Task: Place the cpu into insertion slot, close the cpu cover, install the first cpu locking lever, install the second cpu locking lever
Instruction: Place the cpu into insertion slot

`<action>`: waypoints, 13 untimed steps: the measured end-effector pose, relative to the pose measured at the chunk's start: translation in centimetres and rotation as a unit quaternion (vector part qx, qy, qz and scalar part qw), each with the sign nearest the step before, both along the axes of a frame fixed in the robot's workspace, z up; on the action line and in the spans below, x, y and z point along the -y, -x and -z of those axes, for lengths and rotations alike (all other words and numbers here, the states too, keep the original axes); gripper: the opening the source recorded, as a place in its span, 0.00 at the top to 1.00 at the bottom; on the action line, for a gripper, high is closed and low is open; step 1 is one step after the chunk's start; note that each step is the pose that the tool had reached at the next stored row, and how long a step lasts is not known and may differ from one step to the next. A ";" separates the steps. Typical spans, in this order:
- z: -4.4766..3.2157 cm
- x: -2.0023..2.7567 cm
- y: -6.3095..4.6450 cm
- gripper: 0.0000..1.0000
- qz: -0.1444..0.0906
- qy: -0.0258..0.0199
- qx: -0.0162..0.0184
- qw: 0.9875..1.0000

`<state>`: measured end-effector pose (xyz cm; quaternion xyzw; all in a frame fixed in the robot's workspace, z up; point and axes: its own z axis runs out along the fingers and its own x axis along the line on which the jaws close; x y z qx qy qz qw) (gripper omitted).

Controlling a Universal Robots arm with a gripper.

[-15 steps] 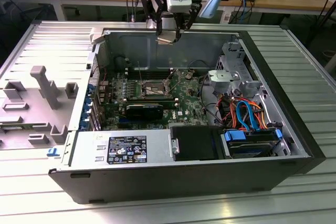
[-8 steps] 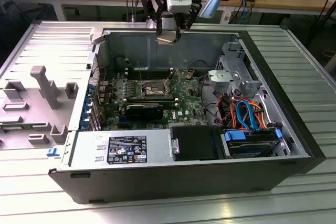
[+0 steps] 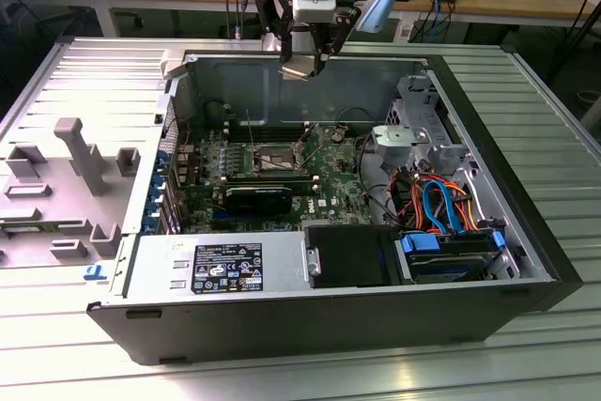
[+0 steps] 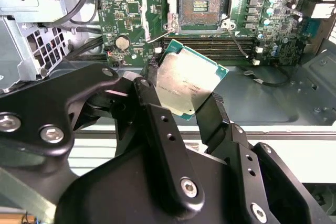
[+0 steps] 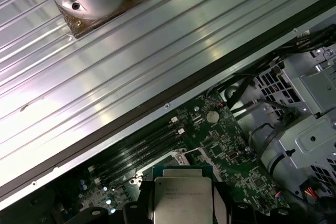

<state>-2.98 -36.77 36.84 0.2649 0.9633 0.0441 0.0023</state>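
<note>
- Your pincer [image 3: 302, 66] is clamped on the cpu [image 4: 189, 83] by opposite edges, leaving its flat face free.
- Both hang upper centre in the exterior view, over the far wall of the computer case [image 3: 282, 326].
- The insertion slot [image 3: 266, 159] sits mid-frame below them, uncovered to receive the chip.

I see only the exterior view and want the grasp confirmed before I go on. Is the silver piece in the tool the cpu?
Observer: Yes. The second wrist view shows the cpu, metal top toward the camera, in the tool.
Operator: How is it gripped?
Observer: One finger on each of two opposite sides.
Operator: Is the slot free?
Observer: Yes, the slot lies bare, its contacts showing.
</note>
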 end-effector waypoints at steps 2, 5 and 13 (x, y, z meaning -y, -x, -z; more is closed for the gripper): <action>0.00 0.00 0.0 0.46 0.003 0.000 0.000 1.000; 0.00 0.06 0.0 0.46 0.003 0.000 0.000 1.000; 0.00 0.11 0.0 0.46 0.003 0.000 0.000 1.000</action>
